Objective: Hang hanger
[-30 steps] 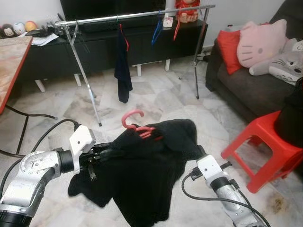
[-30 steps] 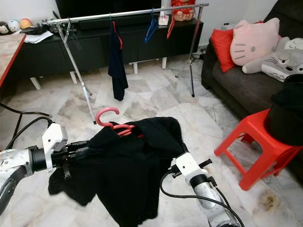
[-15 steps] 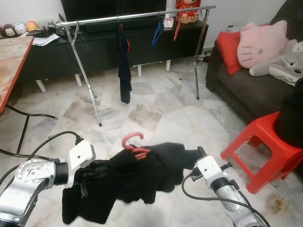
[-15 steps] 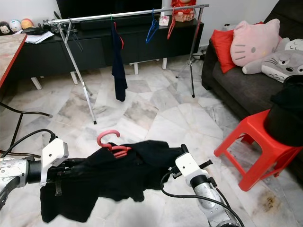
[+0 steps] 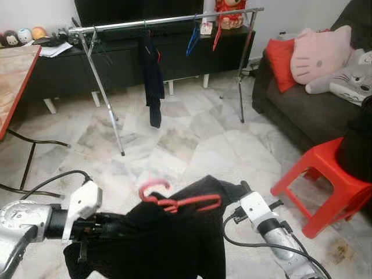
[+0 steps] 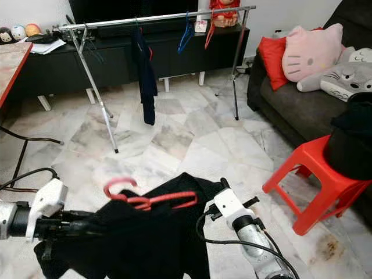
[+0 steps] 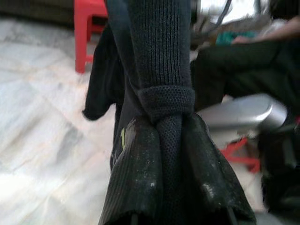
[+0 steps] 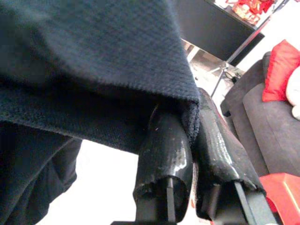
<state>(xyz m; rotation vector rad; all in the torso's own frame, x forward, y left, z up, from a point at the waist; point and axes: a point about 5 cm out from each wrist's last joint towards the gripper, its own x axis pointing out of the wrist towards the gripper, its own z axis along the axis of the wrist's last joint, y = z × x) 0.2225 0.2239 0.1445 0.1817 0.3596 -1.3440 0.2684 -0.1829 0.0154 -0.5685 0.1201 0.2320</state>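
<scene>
1. A pale marble-tiled floor (image 5: 192, 139) is seen across the room, with a long black TV cabinet (image 5: 116, 61) set along the far wall.
2. A dark sofa (image 5: 314, 110) is placed on the right, loaded with a red cushion (image 5: 280, 61) and a pink cat pillow (image 5: 319, 52).
3. A metal clothes rail (image 5: 168, 19) is stood before the cabinet; a dark garment (image 5: 153, 81) and a blue hanger (image 5: 192, 42) are hung from it.
4. A red plastic stool (image 5: 325, 183) is set near the sofa.
5. A black sweater (image 5: 168, 244) is held low above the floor between both grippers, well short of the rail.
6. A pink hanger (image 5: 174, 200) is threaded in the sweater's neck, hook upward.
7. The left gripper (image 7: 171, 140) is clamped on a fold of the sweater.
8. The right gripper (image 8: 194, 136) is pinched on the sweater's edge.
</scene>
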